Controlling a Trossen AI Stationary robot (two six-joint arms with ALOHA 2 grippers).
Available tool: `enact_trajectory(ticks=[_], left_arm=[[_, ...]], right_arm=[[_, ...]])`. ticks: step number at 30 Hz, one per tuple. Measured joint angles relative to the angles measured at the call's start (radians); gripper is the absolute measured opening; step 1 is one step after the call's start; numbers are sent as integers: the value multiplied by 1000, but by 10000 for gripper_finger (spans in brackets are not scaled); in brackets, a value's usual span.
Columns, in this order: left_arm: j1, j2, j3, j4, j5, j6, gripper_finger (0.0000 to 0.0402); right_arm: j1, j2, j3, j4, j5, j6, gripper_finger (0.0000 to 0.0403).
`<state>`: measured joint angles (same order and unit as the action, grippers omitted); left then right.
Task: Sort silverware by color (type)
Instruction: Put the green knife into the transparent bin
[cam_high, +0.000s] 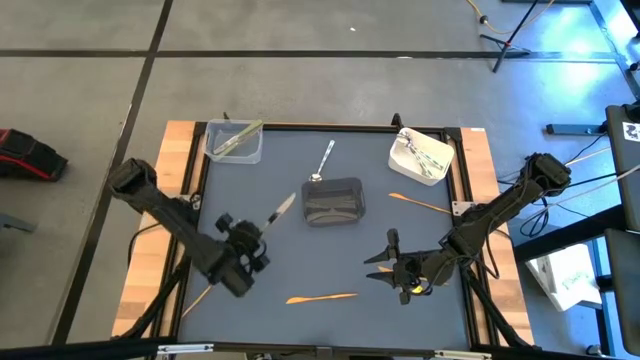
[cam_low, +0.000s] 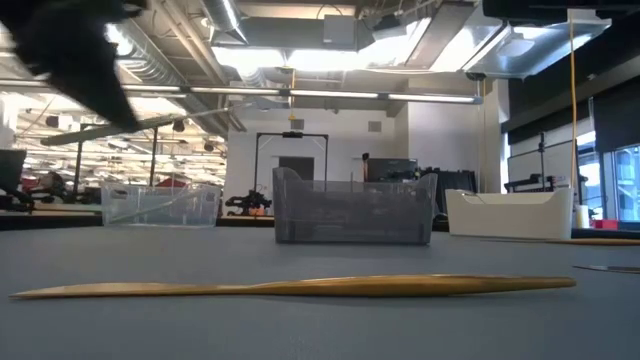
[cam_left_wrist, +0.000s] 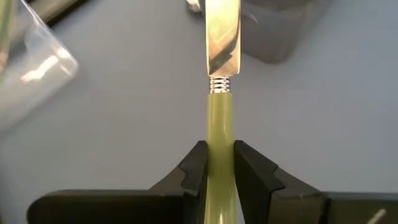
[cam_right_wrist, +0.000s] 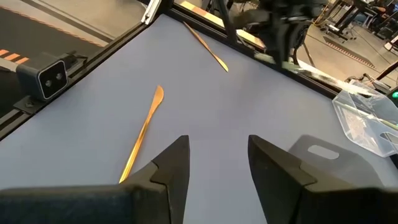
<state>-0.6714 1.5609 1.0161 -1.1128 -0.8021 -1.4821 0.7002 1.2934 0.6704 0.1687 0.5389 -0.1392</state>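
Observation:
My left gripper (cam_high: 260, 230) sits left of the middle of the mat, shut on a knife (cam_high: 280, 209) with an olive-green handle and a shiny blade that points at the dark grey container (cam_high: 333, 200). My right gripper (cam_high: 378, 266) is open at the near right, fingers apart (cam_right_wrist: 217, 149), just right of an orange utensil (cam_high: 320, 297) that lies flat on the mat (cam_right_wrist: 143, 134) (cam_low: 300, 287). A second orange utensil (cam_high: 420, 203) lies at the right and a third (cam_high: 195, 297) at the near left edge. A silver spoon (cam_high: 322, 165) lies beyond the dark container. My left gripper pinches the knife's olive-green handle (cam_left_wrist: 221, 140) between its two fingers (cam_left_wrist: 196, 168), a little behind the ribbed collar where the blade begins. The fingers slant down across the knife. The blade (cam_left_wrist: 222, 37) sticks out ahead of them over the mat.
A clear container (cam_high: 235, 140) at the far left holds green utensils. A white container (cam_high: 422, 153) at the far right holds silver ones. The dark grey container stands in the middle. Bare mat lies between the two grippers and along the near edge.

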Motion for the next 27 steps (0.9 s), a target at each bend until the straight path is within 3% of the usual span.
enact_trajectory(ticks=[12,17,22,27], left_arm=[[340,-175,0,-1,-54,435,55],[488,-228,-48,15,-70,562,55],[636,-311,-154,87,-97,665,55],[804,-422,-273,295,-65,863,55]], right_arm=[[-5,0,0,-47,119,-105,154],[-70,0,0,-109,131,-130,154],[-193,0,0,-178,91,-135,154],[-335,0,0,-196,-32,-176,154]])
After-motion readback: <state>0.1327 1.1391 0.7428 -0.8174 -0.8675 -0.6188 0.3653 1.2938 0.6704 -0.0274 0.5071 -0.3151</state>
